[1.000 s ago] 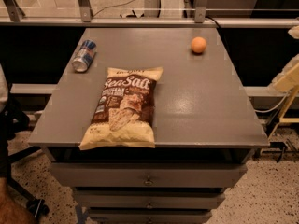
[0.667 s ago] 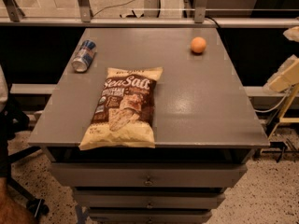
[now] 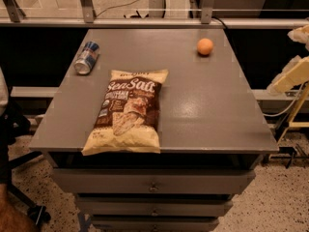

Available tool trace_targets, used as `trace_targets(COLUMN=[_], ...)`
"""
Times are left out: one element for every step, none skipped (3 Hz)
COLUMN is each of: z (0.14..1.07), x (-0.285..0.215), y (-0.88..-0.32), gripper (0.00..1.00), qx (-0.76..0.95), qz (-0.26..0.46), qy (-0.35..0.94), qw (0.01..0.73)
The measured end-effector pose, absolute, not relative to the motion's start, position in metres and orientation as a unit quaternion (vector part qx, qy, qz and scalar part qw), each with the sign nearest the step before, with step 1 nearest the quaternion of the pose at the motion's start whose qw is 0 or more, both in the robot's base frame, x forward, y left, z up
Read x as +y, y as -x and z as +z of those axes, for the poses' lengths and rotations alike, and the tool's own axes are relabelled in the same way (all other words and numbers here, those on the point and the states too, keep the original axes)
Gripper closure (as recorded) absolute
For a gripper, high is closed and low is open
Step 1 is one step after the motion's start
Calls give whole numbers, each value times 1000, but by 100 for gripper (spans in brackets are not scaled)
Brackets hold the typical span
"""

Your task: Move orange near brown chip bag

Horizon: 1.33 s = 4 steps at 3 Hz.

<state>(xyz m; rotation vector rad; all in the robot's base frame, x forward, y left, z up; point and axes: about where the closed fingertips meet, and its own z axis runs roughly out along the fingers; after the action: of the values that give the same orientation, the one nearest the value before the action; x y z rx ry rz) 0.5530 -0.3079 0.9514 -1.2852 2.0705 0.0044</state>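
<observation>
The orange (image 3: 205,46) lies on the grey table (image 3: 207,105) near its far right corner. The brown chip bag (image 3: 126,111) lies flat at the front left of the table, with "Sea Salt" lettering on its top. A wide stretch of bare tabletop separates the two. My gripper (image 3: 293,75) shows as pale cream parts at the right edge of the camera view. It is off the table, to the right of the orange and lower in the view, and touches nothing.
A blue and silver can (image 3: 86,58) lies on its side at the table's far left. Drawers (image 3: 153,182) run under the table's front. A glass rail (image 3: 145,18) stands behind it. A dark chair (image 3: 14,129) is at the left.
The pale arm parts at the right edge have shifted only slightly. The orange, bag and can have not moved.
</observation>
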Motion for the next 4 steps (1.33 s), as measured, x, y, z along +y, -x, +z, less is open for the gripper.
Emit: trace_targets(z=[938,914,910,903], x=[-300,-280,-277,-276], y=[-580,-648,-654,-676], gripper=[0,0,0,0], qx=[794,782,780,774], qz=[18,32,37,44], qy=[500,516,517,519], qw=[345,349,351,360])
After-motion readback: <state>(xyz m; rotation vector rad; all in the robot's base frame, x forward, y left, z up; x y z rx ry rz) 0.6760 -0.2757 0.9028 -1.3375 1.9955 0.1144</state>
